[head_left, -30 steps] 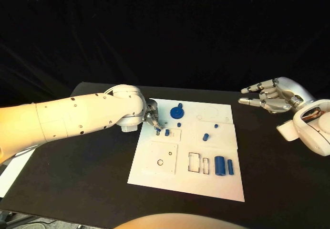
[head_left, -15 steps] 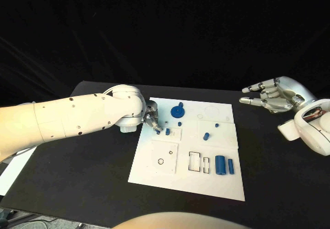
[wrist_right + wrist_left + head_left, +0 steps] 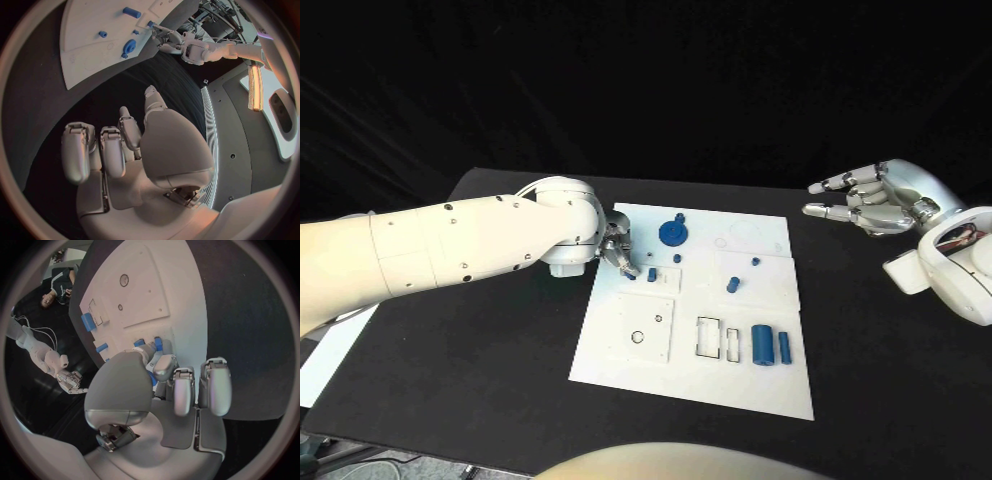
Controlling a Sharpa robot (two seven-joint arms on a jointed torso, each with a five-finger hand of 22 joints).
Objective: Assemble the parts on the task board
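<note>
The task board (image 3: 689,390), a white plate, lies in the middle of the head view on the black table (image 3: 459,380). Blue parts sit on it: a round disc-shaped part (image 3: 672,235) near its upper edge, a small peg (image 3: 652,275) just left of centre in the upper half, two more small pegs (image 3: 731,285) toward the upper right, and a larger cylinder (image 3: 762,345) with a thin bar (image 3: 785,347) beside it at the lower right. The left hand (image 3: 619,252) is over the board's upper left corner, fingertips down at the small peg; the left wrist view shows a blue piece (image 3: 158,344) right at the fingertips (image 3: 164,366), but I cannot tell whether it is gripped or merely touched. The right hand (image 3: 870,205) hangs at the right of the frame, well apart from the board and above the bare table, holding nothing, its fingers spread and gently curved. Compared with the earlier frames, little differs: the left hand remains at the same corner with only a slight shift of its fingertips, the right hand has kept its place, and the parts lie as they did.
</note>
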